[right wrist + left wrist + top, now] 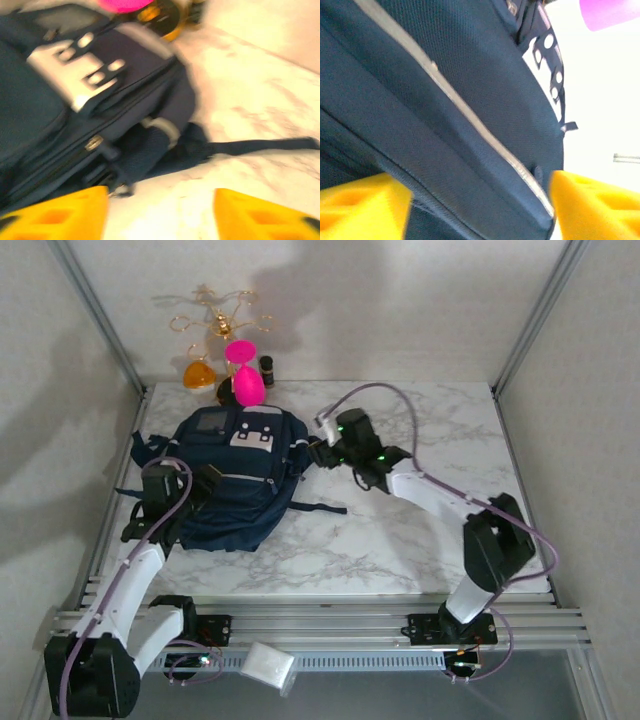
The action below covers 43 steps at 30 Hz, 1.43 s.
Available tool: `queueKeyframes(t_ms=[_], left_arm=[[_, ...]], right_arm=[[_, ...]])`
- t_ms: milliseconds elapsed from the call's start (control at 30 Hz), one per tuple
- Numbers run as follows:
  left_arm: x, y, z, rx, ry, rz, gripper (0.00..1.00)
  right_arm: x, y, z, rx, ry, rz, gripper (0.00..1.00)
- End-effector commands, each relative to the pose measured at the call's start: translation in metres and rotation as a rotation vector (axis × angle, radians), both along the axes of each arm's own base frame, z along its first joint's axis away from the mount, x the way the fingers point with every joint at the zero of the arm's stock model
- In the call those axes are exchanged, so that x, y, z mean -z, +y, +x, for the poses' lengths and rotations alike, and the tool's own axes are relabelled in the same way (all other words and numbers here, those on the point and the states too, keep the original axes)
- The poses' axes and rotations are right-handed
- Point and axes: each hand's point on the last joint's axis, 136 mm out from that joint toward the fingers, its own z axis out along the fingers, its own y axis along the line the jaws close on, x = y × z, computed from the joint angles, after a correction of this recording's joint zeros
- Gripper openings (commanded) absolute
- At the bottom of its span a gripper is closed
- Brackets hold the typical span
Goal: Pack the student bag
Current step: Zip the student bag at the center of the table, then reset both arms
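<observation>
**Slip or snag risk on a limp bag, both end effectors open**

The student bag (240,475) is seen lying flat on the left half of the counter (420,530), front pocket up, its top towards the back wall. The left end effector (480,210) is held right over the bag's near-left side with its yellow pads (362,207) spread apart. Navy fabric and the pale stripe (470,125) run between them, but nothing is clamped. The right end effector (160,215) is open too and is placed just beside the bag's right edge, with bare marble between its pads. No grip on anything is shown.

Risks, as judged from here:
- Only loose cloth could be pinched by the left pads if they are closed where they stand. The zip would not be caught, and the bag would bunch or be dragged instead of opened.
- The dark strap (318,507) lies out on the counter near the right end effector. It could be hooked and the whole bag pulled askew.
- A pink object (245,380), an orange one (199,373) and a small dark bottle (267,368) stand just behind the bag's top. They could be toppled if the bag is shoved backwards.
- The right wrist view is blurred, so the zip pull (94,143) cannot be placed exactly, and a closing aimed there may be missed.
- Whether the bag's zip is open cannot be told.
</observation>
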Motion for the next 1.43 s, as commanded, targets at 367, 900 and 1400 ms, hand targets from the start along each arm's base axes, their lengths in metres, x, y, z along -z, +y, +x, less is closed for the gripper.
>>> queueKeyframes(t_ms=[367,900,1400], left_arm=[[-0.004,0.115,0.007,-0.451,-0.295,0.674,0.99],[0.034,0.046,0.060,-0.065,-0.436,0.820,0.99],[0.032,0.044,0.060,-0.071,-0.437,0.835,0.99]], right_arm=[[0.060,-0.329,0.001,0.974,-0.310,0.100,0.99],[0.086,-0.298,-0.024,0.652,-0.421,0.173,0.99],[0.087,-0.297,-0.023,0.651,-0.413,0.174,0.99]])
